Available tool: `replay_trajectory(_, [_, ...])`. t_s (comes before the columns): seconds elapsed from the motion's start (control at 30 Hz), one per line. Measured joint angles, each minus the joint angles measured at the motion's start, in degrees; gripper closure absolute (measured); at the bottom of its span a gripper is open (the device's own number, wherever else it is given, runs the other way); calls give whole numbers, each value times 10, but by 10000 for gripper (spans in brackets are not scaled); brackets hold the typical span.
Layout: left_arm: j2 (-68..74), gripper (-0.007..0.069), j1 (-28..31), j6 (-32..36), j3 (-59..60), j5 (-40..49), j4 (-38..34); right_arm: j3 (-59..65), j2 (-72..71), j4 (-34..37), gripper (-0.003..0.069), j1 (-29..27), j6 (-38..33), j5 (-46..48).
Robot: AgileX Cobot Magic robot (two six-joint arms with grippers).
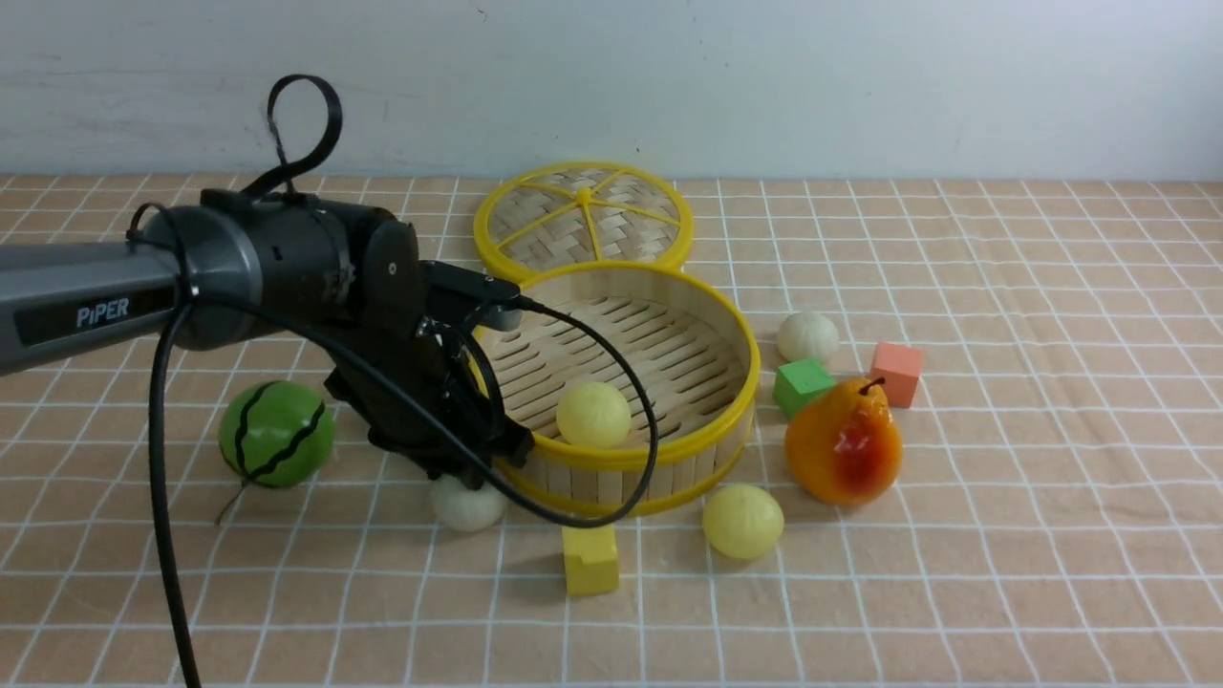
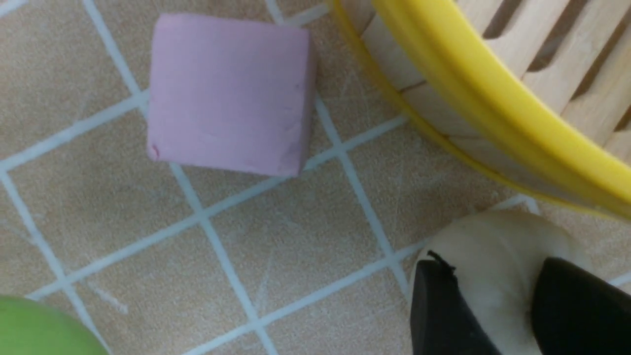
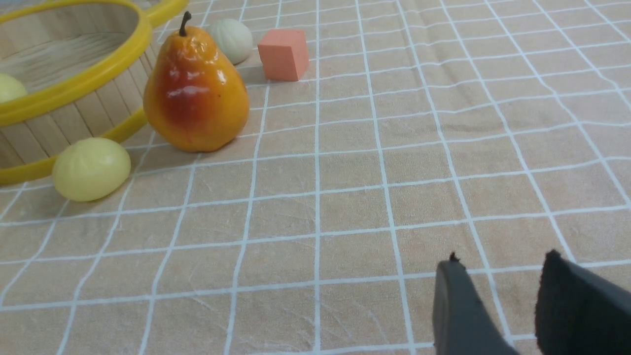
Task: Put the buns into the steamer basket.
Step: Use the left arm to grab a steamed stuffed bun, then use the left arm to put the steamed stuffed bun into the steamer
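Note:
The steamer basket (image 1: 753,375) stands mid-table with one pale yellow bun (image 1: 593,415) on its slatted floor. My left gripper (image 1: 468,478) is down at the basket's near left wall. In the left wrist view the left gripper (image 2: 495,264) is closing on an off-white bun (image 2: 493,236) that rests on the cloth beside the basket rim (image 2: 493,93). A second yellow bun (image 1: 742,521) lies in front of the basket, and another off-white bun (image 1: 807,336) lies to its right. My right gripper (image 3: 502,260) is open over bare cloth, away from the yellow bun (image 3: 91,168).
A woven lid (image 1: 583,220) lies behind the basket. A green watermelon ball (image 1: 277,433) sits left of my arm. A pear (image 1: 844,441), green cube (image 1: 803,384) and orange cube (image 1: 895,373) crowd the basket's right. A yellow cube (image 1: 590,560) lies in front, a pink cube (image 2: 227,93) near the left gripper.

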Motion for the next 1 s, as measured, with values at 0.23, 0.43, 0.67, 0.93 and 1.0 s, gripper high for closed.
replay_trajectory(0.23, [-7,626,0,0,0,32,-14,0,0,0,420,0,0,0])
replay_trajectory(0.43, [-58,636,0,-18,-6,96,-17,0,0,0,420,0,0,0])
replay_trajectory(0.67, [-114,636,-1,-21,-75,94,-51,0,0,0,420,0,0,0])
replay_trajectory(0.93, [-22,614,-2,-13,-112,-31,-68,0,0,0,420,0,0,0])
replay_trajectory(1.0, [-3,590,-2,-13,-120,-41,-68,0,0,0,420,0,0,0])
